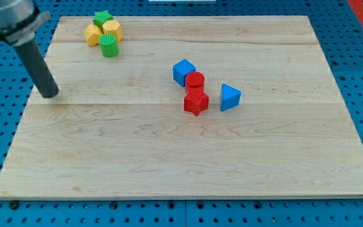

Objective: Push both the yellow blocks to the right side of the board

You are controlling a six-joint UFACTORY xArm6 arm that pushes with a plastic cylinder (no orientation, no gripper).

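Observation:
Two yellow blocks sit in a cluster at the view's top left of the wooden board (169, 157): one yellow block (93, 34) on the left and a yellow hexagon-like block (112, 28) to its right. A green star (102, 17) touches them from above and a green cylinder (109, 45) from below. My tip (50, 93) rests on the board near its left edge, below and left of the cluster, apart from every block.
Near the board's middle are a blue cube (183, 71), a red cylinder (195, 80), a red star-like block (195, 101) and a blue triangular block (229, 97). Blue pegboard surrounds the board.

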